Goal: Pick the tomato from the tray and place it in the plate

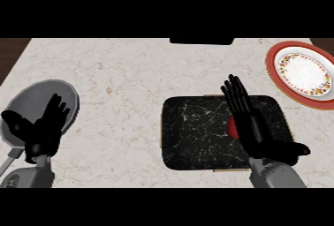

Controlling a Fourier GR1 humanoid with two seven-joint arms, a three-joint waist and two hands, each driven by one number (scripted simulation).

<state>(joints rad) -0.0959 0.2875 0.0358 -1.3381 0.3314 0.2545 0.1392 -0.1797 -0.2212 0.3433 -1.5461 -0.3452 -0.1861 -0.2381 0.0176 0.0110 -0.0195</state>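
A black marbled square tray [195, 132] lies on the counter right of centre. The red tomato [231, 127] sits in its right half, mostly hidden; only a red sliver shows at the left edge of my right hand [251, 121]. That hand hovers over the tomato with fingers straight and pointing away from me, thumb out to the right. The plate [303, 73], white with a red rim and a flowered band, stands at the far right of the counter. My left hand [46, 126] rests open at the left, over a grey round dish.
A grey round dish [26, 106] lies at the left edge under the left hand. A dark object [201, 41] sits at the counter's far edge. Bare marble counter [124, 88] spreads between the dish and the tray.
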